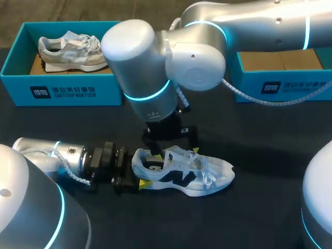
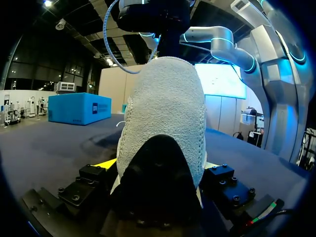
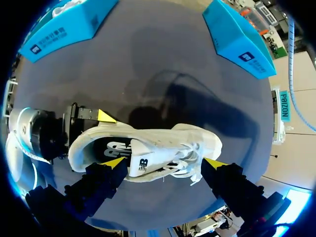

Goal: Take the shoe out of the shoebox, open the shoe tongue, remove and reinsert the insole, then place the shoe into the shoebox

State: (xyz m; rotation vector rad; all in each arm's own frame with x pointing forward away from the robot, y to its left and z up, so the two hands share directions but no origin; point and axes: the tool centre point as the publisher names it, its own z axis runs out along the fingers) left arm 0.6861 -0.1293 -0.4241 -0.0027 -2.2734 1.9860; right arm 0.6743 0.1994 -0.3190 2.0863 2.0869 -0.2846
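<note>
Shoe (image 1: 184, 174) first: the white trainer lies out of its box on the dark tabletop (image 1: 249, 218), sole down as far as we can tell, with its heel (image 2: 163, 113) toward our left arm and its toe pointing to our right. Our left pincer (image 1: 139, 171) comes in low along the tabletop and is clamped on the heel, a finger pressed to each side. In its own wrist view the rounded knit heel fills the space between the fingers. Our right pincer (image 1: 175, 152) hangs above the shoe with its fingers spread wide, one tip over the opening and the other over the laces (image 1: 208, 175). We cannot tell whether either tip touches. Behind, two blue boxes stand well apart: the left shoebox (image 1: 62, 91) holds a grey shoe (image 1: 72, 49), and the right shoebox (image 1: 290, 85) shows its brown floor. We judge the shoe to be light and soft. The knit upper and the tongue (image 3: 150, 153) will fold under a pinch, while the heel cup and sole are stiffer, so the heel grip looks like the right anchor. We would take the tongue by its top edge, a thin flap that should bend easily. The insole (image 3: 112, 148), dark inside the opening, is likely thin and floppy and best pinched at its heel end. Loose laces could snag a fingertip.
</note>
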